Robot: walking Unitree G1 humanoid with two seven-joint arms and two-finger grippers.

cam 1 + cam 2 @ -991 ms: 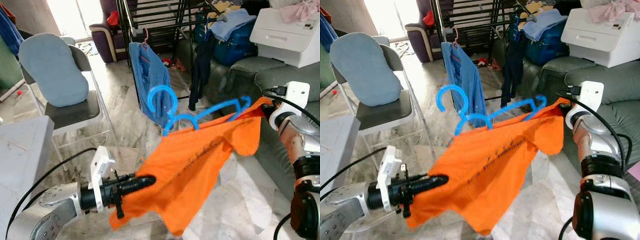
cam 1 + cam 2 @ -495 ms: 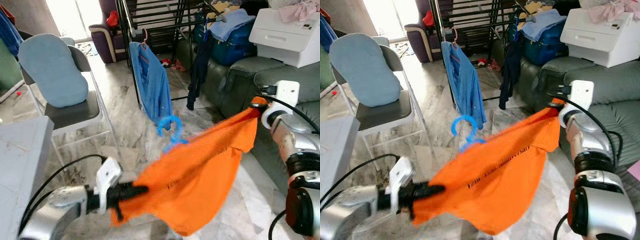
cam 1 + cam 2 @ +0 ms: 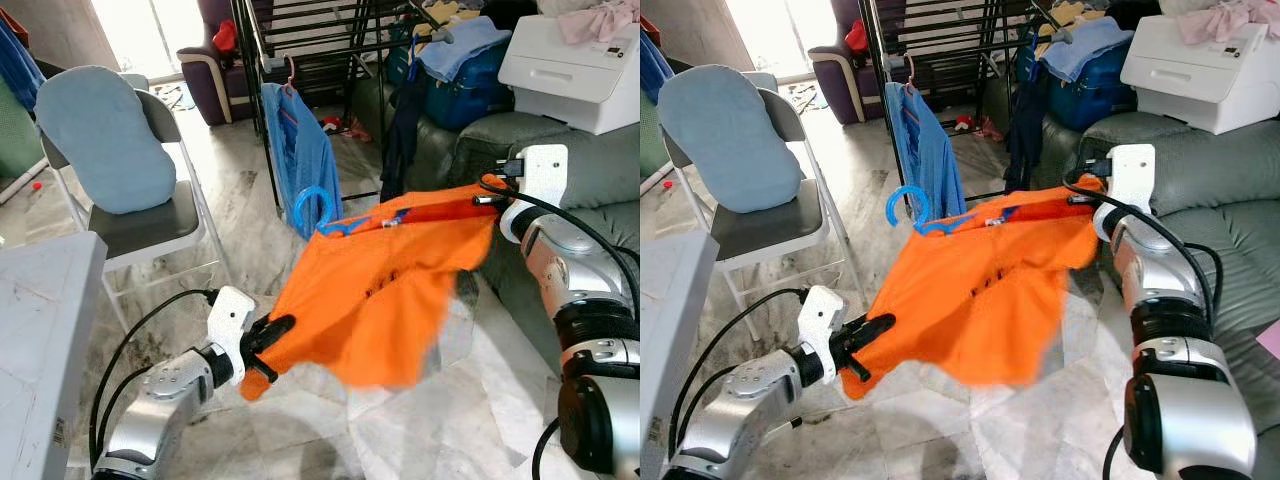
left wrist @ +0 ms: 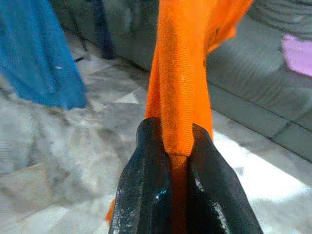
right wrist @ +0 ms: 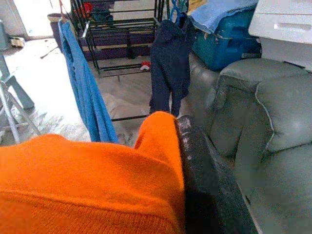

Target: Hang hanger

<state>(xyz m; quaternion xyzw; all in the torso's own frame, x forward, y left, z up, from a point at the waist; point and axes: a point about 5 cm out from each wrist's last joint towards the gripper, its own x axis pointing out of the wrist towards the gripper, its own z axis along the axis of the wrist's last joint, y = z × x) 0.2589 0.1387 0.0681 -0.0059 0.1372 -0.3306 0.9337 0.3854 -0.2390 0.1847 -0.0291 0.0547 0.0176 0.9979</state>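
On my feed the left end effector (image 3: 272, 340) sits at 7 o'clock, its 2 black fingers (image 4: 146, 180) pressed together on a fold of the bright orange knit garment (image 3: 385, 295); the wrist camera shows the ribbed cloth squeezed between them. The garment spreads up toward 2 o'clock as a soft, slack sheet, draped over the blue plastic hanger (image 3: 318, 208), whose curled hook pokes out at its upper left edge, in mid-air between the arms and well below the rail.

At 12 o'clock stands the black metal drying rack (image 3: 300, 40), with a light blue shirt (image 3: 298, 150) already hanging from its front bar. At 3 o'clock the right end effector (image 3: 490, 195) is at the garment's far shoulder; I see 1 finger against the cloth, but I cannot tell whether it is pinching.

My judgement: the garment is on the hanger and lifted, but carrying it to the rack and hooking the hanger over the rail remain.
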